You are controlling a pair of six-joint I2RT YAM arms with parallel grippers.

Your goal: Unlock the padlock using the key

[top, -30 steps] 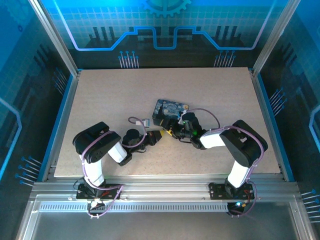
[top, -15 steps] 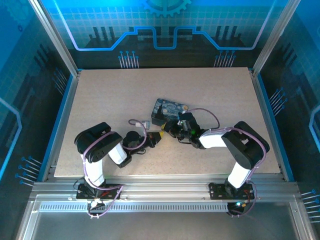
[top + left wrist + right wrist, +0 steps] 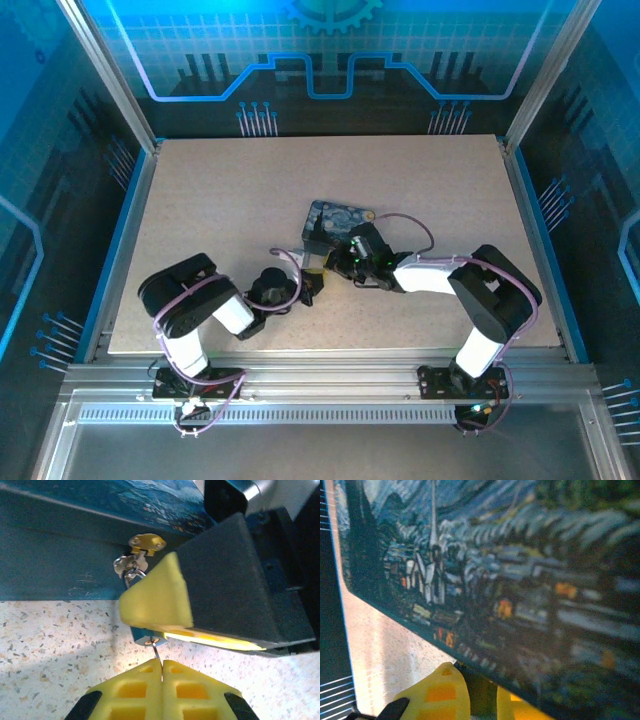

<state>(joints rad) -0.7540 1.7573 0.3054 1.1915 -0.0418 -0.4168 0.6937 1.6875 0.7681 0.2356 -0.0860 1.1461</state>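
Pinching the thin key (image 3: 157,653) between tightly closed jaws, the left pincer (image 3: 161,672) held the key's tip in the bottom of the padlock (image 3: 139,633). The right pincer (image 3: 482,694) was clamped on the padlock's bluish body. Its shackle sat at the brass hasp (image 3: 146,543) on the side of the tin (image 3: 60,555), close over the desk (image 3: 55,640).

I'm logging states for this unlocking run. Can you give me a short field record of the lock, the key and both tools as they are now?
left tool: shut, pinching the key
key: thin shaft reaches the lower end of the padlock
right tool: shut on the padlock's body
padlock: shackle hooked at the gold latch
tin: lid down, resting on the table
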